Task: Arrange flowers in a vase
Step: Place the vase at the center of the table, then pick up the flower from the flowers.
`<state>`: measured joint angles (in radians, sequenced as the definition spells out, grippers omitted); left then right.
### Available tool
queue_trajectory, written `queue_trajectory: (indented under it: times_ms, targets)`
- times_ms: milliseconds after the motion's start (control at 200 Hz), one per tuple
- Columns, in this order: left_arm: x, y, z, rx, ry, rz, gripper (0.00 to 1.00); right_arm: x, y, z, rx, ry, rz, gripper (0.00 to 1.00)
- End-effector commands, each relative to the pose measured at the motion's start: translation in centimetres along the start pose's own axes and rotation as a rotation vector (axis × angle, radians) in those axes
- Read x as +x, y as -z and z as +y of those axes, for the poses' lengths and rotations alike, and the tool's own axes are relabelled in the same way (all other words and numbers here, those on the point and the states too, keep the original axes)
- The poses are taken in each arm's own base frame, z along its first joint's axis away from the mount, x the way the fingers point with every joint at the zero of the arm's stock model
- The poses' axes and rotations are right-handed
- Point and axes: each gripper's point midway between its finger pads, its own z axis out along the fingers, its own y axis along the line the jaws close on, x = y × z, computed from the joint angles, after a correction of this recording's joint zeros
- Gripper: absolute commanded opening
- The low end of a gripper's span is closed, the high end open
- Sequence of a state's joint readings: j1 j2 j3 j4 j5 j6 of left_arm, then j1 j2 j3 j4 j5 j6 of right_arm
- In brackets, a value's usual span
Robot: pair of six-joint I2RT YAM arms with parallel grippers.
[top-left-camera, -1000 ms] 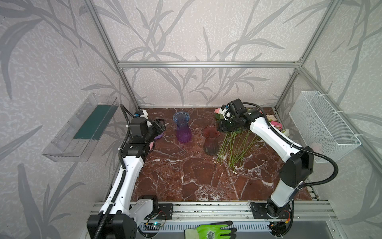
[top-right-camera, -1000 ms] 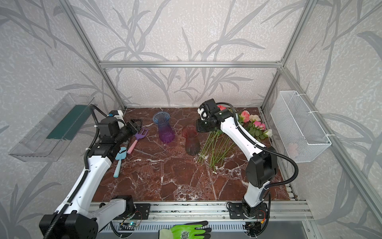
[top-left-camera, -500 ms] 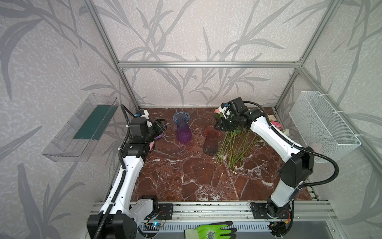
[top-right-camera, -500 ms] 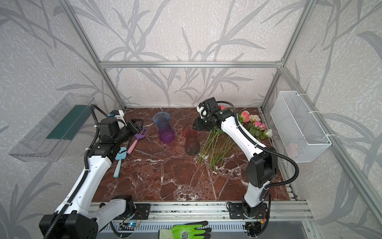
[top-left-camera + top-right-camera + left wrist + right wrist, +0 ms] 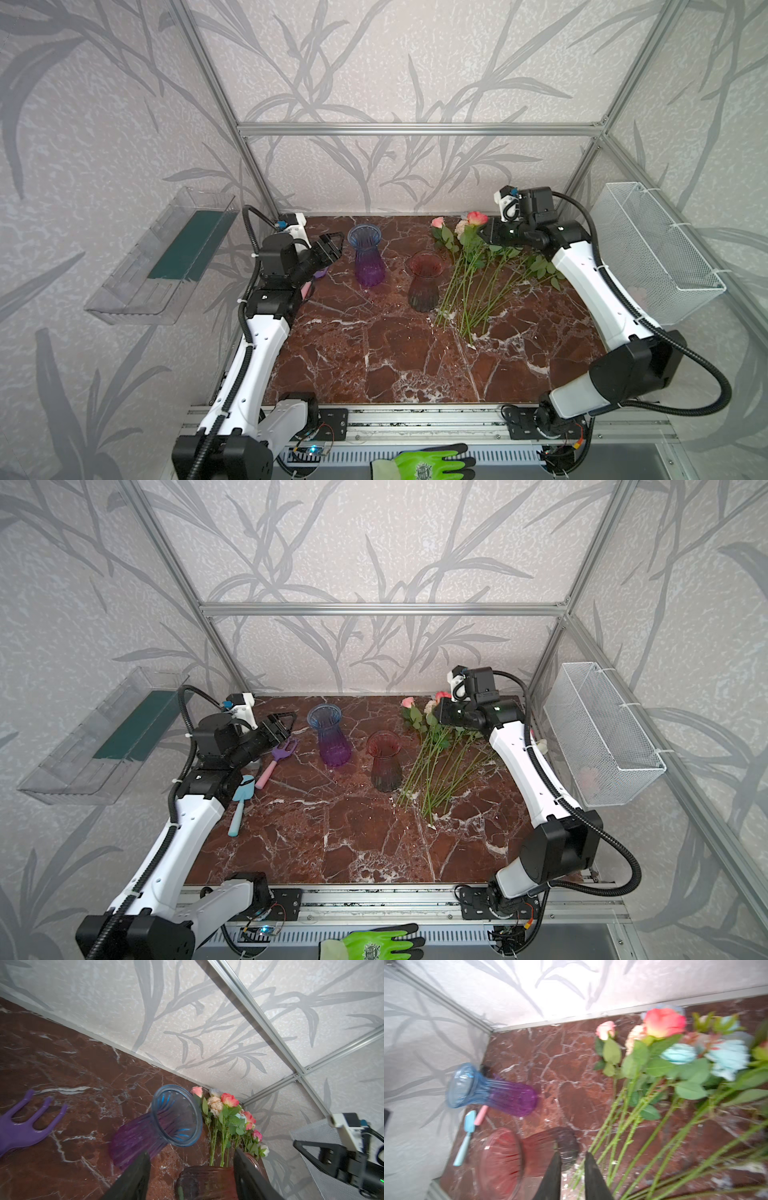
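In both top views the right arm [image 5: 582, 282] has swung away from beside the red vase [image 5: 423, 286] toward the back right corner of the marble surface [image 5: 374, 361]. The left arm [image 5: 262, 345] has kept its place by the left edge. The flowers [image 5: 478, 274] lie on the surface just right of the red vase, heads toward the back edge. The blue-and-purple vase [image 5: 368, 262] stands upright, further left. The right gripper [image 5: 484, 237] hangs over the leaves beside a coral rose [image 5: 477, 217], its jaws a narrow slit apart with nothing between. The left gripper [image 5: 332, 247] gapes wide and empty.
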<state>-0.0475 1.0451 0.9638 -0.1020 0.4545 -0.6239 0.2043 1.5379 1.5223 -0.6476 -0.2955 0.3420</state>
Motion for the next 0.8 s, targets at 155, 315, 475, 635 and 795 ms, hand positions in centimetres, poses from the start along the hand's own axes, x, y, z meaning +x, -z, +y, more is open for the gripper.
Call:
queue_trajectory:
  times_ms: [155, 315, 475, 635, 795]
  targets:
    - [6.1, -0.8, -7.9, 0.265, -0.134, 0.194, 0.62, 6.2, -9.9, -5.0, 0.053, -0.041, 0.233, 0.12]
    - [8.7, -1.4, -9.6, 0.330, -0.125, 0.272, 0.61, 7.1, -13.8, -6.0, 0.064, -0.051, 0.295, 0.13]
    - [10.2, -1.9, -10.2, 0.353, -0.109, 0.316, 0.61, 7.6, -16.4, -7.0, 0.103, -0.049, 0.329, 0.13]
    - [10.3, -1.8, -10.3, 0.353, -0.113, 0.313, 0.61, 7.8, -17.2, -8.1, 0.163, -0.053, 0.347, 0.15]
    - [10.2, -1.7, -10.3, 0.351, -0.114, 0.305, 0.61, 8.2, -17.1, -8.8, 0.200, -0.042, 0.354, 0.21]
